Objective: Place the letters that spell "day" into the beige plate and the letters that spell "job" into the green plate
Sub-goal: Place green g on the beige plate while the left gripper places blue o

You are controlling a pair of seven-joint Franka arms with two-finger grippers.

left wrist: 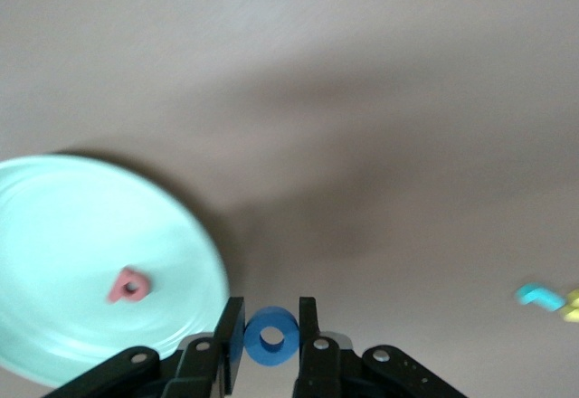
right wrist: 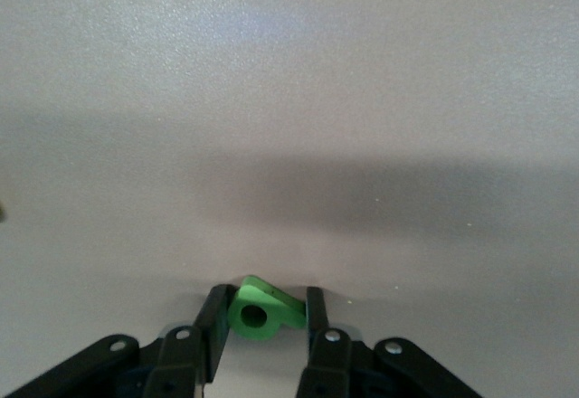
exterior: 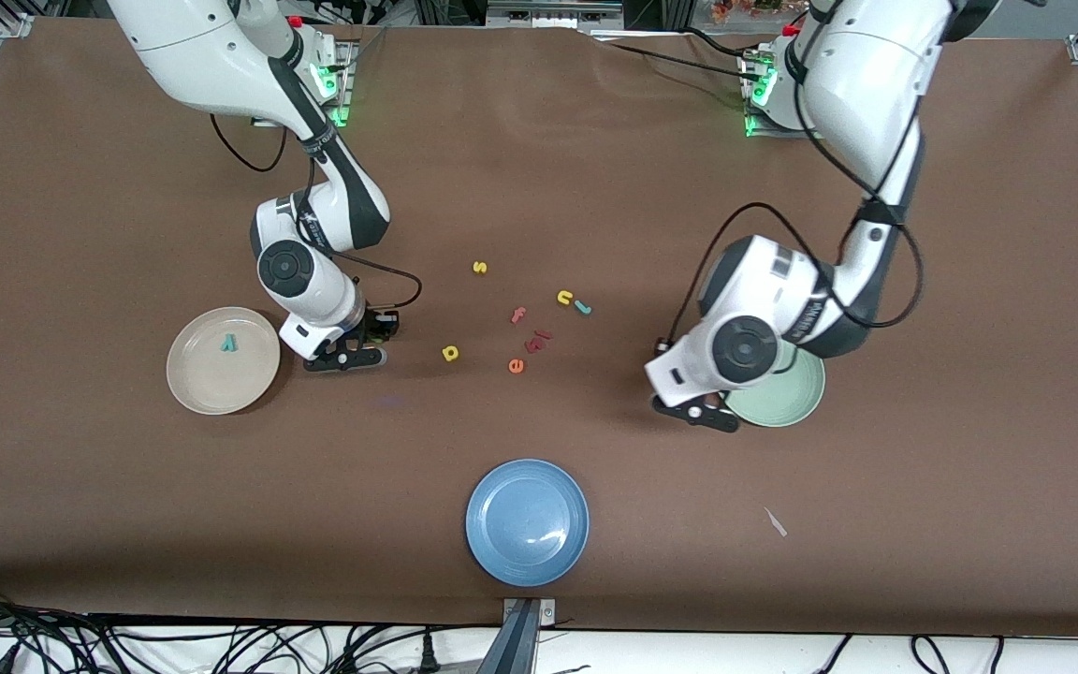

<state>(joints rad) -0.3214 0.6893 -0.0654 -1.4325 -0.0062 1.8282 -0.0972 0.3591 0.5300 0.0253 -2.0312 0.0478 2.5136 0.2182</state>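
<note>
Blue ring "o" [left wrist: 271,336] sat pinched in the left hand [left wrist: 271,339] just beside the green plate [left wrist: 54,235] holding the red-pink "b" [left wrist: 129,286], while the right hand [right wrist: 262,318] bracketed the green "a" [right wrist: 261,311] on the table [exterior: 127,524] near the beige plate [exterior: 193,388], grip unclear.

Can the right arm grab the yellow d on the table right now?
Probably not yet. The right gripper already has the green a between its fingers, so it is busy. The yellow d lies in the open nearby, with nothing blocking the way.
</note>
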